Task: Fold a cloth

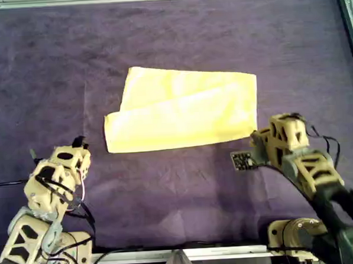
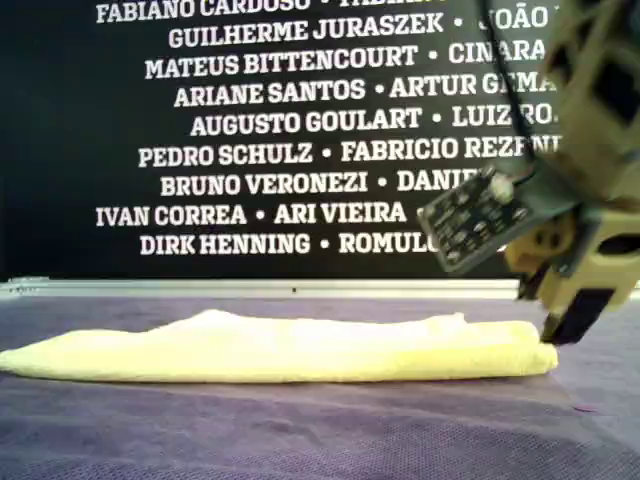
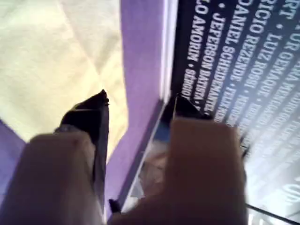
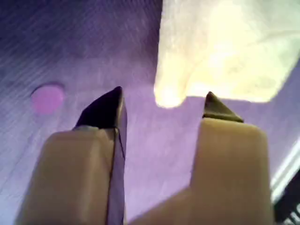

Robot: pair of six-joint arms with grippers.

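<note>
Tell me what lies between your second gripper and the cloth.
Only bare purple mat lies between my second gripper and the cloth, as the second wrist view shows.

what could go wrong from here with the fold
1. My second gripper is open with a corner of the cloth just ahead of its tips, not between them. Closing now could miss it, nudge it, or pinch the purple mat.
2. In the overhead view the layers already lie skewed, so another fold would probably carry that misalignment on.
3. My first gripper is open over bare mat beside the cloth, so it may grab nothing.
</note>
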